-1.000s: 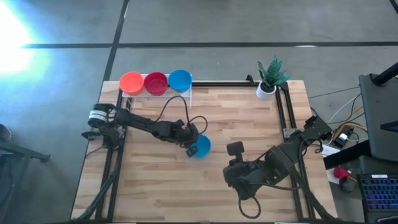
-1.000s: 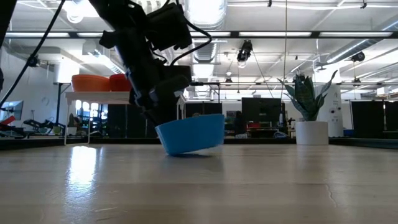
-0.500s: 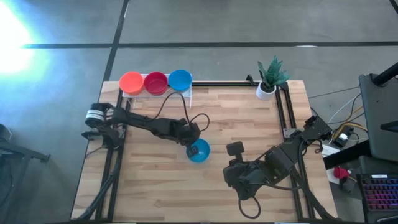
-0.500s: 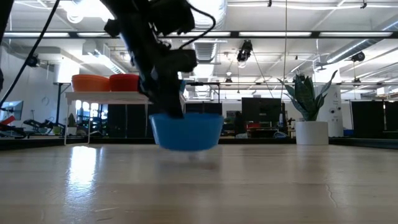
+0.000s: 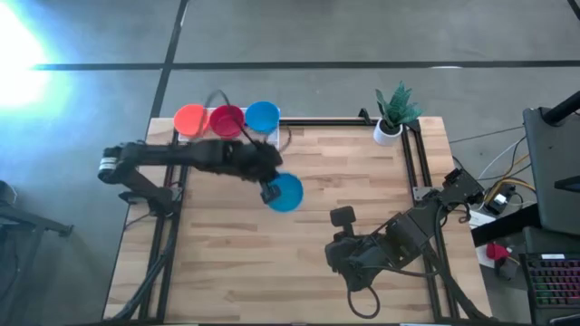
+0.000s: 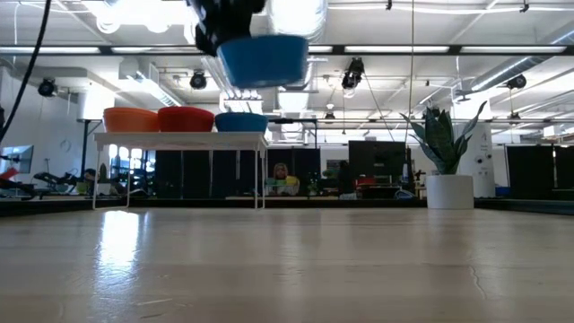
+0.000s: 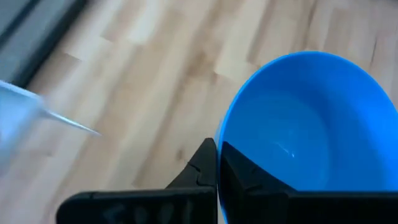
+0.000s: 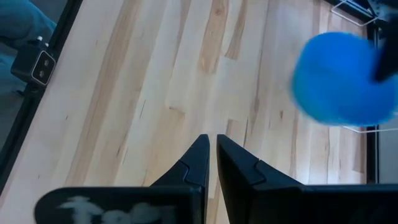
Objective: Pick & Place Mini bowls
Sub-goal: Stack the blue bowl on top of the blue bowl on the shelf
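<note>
Wood table [image 5: 227, 244], wire rack [image 6: 179, 144], plant pot [image 5: 388, 133]

Hard white glare burns out the floor [image 5: 23, 54] at the upper left of the high view, and ceiling strip lights [image 6: 377, 49] light the hall evenly in the low view. The wooden tabletop [image 6: 296, 269] shows a pale sheen near its left edge. Motion blur smears the lifted blue bowl [image 8: 342, 78] in the right wrist view.
</note>
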Available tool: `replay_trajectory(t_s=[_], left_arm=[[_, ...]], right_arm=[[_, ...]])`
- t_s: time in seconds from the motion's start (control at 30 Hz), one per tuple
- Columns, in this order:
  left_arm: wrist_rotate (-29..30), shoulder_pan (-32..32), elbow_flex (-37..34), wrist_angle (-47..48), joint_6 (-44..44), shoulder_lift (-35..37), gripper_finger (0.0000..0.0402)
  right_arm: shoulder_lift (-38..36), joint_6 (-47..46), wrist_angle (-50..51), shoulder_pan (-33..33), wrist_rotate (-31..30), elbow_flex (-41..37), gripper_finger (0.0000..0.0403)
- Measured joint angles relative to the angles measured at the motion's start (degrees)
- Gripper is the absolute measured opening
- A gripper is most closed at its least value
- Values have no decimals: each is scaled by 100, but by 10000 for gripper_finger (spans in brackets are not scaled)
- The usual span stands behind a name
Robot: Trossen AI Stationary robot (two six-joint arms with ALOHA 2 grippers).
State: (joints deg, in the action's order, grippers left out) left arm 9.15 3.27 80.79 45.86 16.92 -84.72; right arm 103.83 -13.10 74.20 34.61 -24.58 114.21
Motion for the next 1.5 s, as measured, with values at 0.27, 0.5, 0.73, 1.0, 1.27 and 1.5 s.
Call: replay_trajectory(t_s=[0.27,0.5,0.73,1.0,1.27,1.5], left_arm=[[-9,878,968,696,-181,186,0],[-490,1958,1523,962,-399,172,0],[-662,3022,1648,930,-486,142,0],[-663,3609,1642,1003,-776,-258,0],[-285,3833,1635,886,-972,-572,0],[-469,3866,1635,884,-970,-580,0]], right_arm=[[0,4,-24,0,-14,0,27],[0,0,-25,-2,-483,0,27],[0,-67,-76,-2,-861,0,27],[0,-297,-82,-7,-866,0,27],[-2,-342,-80,-2,-866,0,27],[-4,-316,-77,-2,-865,0,27]])
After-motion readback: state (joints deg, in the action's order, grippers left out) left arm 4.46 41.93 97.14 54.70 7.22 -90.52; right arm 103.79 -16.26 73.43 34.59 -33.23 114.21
